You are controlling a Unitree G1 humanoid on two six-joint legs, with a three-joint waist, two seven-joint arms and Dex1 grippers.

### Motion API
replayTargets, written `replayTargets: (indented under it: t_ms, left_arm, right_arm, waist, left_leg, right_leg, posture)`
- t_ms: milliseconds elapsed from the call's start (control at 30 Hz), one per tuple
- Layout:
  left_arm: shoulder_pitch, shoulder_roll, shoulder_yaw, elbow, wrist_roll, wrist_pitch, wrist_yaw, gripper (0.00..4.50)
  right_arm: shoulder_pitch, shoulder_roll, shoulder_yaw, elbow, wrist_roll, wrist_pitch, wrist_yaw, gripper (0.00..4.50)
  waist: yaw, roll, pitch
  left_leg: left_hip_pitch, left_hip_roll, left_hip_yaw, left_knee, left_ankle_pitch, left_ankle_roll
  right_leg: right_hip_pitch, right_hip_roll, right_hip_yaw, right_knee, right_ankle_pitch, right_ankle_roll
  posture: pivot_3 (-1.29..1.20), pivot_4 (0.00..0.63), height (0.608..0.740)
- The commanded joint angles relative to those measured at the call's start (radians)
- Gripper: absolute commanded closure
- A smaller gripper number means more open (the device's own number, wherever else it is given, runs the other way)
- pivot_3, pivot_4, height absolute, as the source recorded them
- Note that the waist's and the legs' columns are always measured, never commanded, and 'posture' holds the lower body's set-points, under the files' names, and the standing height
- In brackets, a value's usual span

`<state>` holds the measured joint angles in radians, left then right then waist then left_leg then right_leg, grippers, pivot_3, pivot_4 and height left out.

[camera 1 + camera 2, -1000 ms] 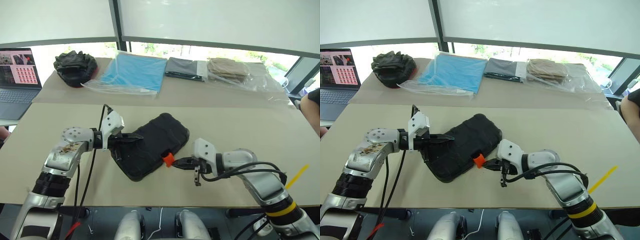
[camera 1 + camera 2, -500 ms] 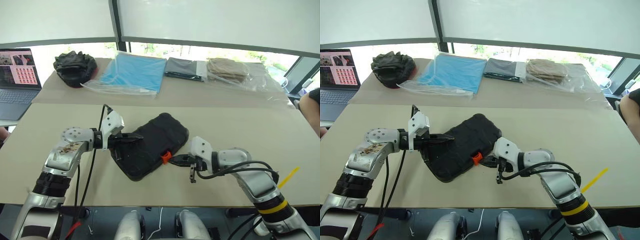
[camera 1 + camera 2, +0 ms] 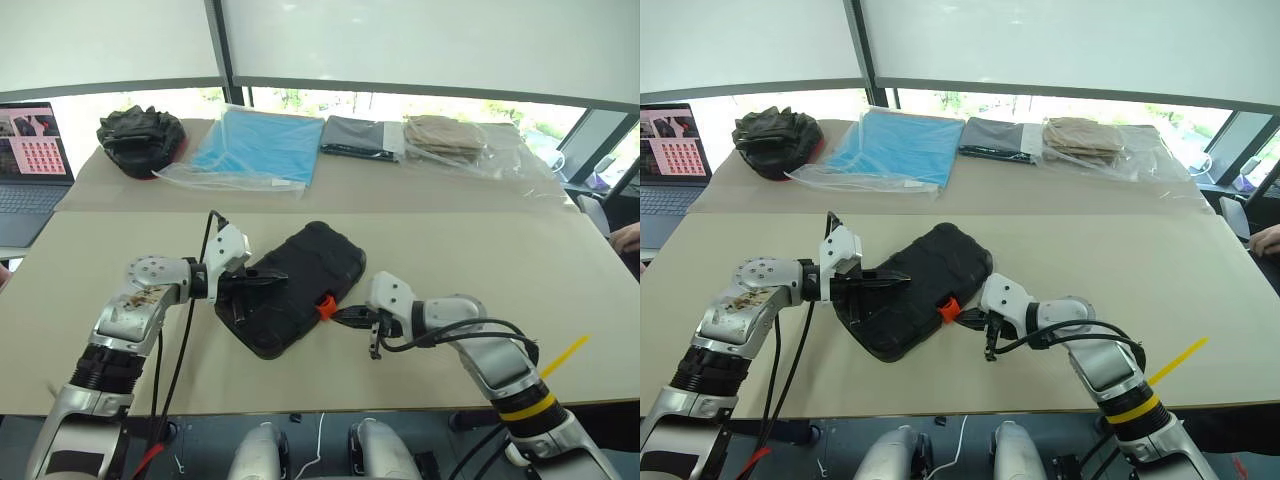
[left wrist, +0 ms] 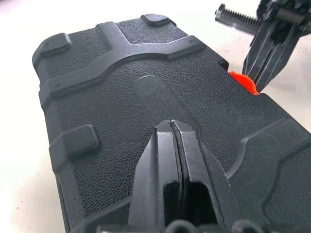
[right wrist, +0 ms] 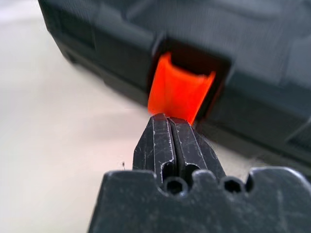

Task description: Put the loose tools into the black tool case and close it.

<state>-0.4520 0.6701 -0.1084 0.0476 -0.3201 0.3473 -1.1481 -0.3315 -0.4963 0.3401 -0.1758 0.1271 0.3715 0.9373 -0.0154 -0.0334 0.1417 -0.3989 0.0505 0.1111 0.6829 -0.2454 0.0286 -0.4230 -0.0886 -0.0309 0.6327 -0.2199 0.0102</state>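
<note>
Latching looks like the step in hand: black moulded-plastic tool case w/ rounded corners lies lid-down-shut on the beige bench, no loose tools visible outside it. Right gripper, fingers pressed together, tips just at the lower edge of the small orange latch. Left gripper, fingers also pressed together, rests on the lid. Best: keep left pressing lid flat, push latch squarely w/ right tips till flush. Case contents hidden.
</note>
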Motion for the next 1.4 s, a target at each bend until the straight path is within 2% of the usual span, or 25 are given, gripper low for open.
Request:
replayTargets:
  t_ms: [33,367,967,1233,1400]
  left_arm:
    - [0.037,0.004,-0.034,0.043,0.037,0.012,0.000,4.44]
    - [0.052,0.012,-0.050,0.054,0.051,0.011,-0.009,4.44]
    - [0.113,0.003,-0.101,0.016,0.057,0.065,-0.020,4.44]
    - [0.125,0.006,-0.094,0.023,0.064,0.056,-0.008,4.44]
    - [0.108,-0.004,-0.089,0.048,0.079,0.041,0.015,4.44]
  right_arm:
    - [-0.046,0.037,-0.002,-0.012,-0.001,-0.021,-0.026,4.50]
    - [-0.073,0.062,-0.010,-0.038,-0.003,0.012,-0.020,4.50]
    - [-0.219,0.168,0.033,0.070,-0.042,0.018,-0.021,4.50]
    - [-0.164,0.081,0.016,0.022,-0.041,0.041,0.026,4.50]
    - [-0.167,0.073,0.013,0.035,-0.048,0.037,0.015,4.50]
  waist:
    - [-0.001,0.000,0.000]
    - [-0.003,0.000,0.000]
    - [-0.028,0.000,0.000]
    - [-0.027,0.002,-0.001]
    - [-0.024,0.006,-0.005]
  left_leg:
    - [0.000,0.000,0.000,0.000,0.000,0.000]
    - [0.001,0.000,0.001,-0.002,0.000,0.000]
    - [0.005,0.002,0.003,-0.005,0.000,0.000]
    - [0.008,0.002,0.005,-0.008,0.000,-0.001]
    - [0.010,0.002,0.005,-0.009,-0.001,-0.001]
  right_leg:
    - [0.000,0.000,0.000,0.000,0.000,0.000]
    - [-0.001,0.002,0.004,0.000,0.000,0.000]
    - [-0.001,0.007,0.011,0.000,0.000,0.000]
    - [-0.001,0.008,0.016,-0.001,0.000,0.000]
    - [0.000,0.008,0.017,-0.002,0.000,0.000]
  posture:
    - [0.00,0.150,0.740]
    - [0.00,0.150,0.740]
    - [0.00,0.150,0.740]
    - [0.00,0.150,0.740]
    - [0.00,0.150,0.740]
